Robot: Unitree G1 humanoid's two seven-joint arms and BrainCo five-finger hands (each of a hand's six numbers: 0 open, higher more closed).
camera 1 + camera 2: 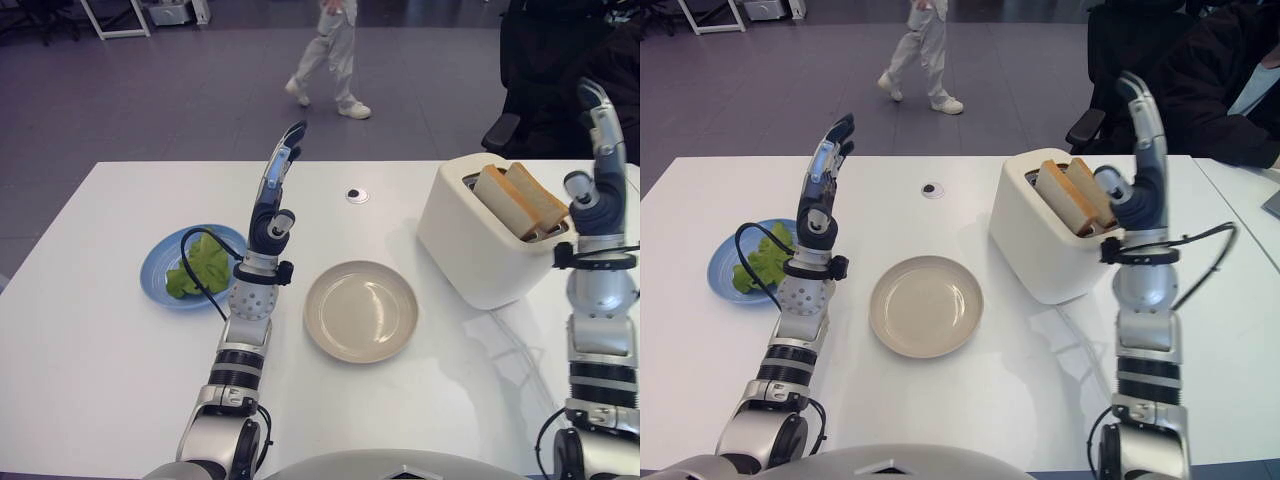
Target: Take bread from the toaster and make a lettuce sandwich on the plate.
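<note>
Right eye view: right hand (1137, 195), fingers (1137, 105) outstretched and empty, just beside bread (1072, 195) in toaster (1035, 250); left hand (820, 200) likewise open, near lettuce (760, 262)

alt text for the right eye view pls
A robot's open right hand is raised beside a white toaster holding two bread slices. Its open left hand is raised near lettuce on a blue plate; a beige plate lies between them.
</note>
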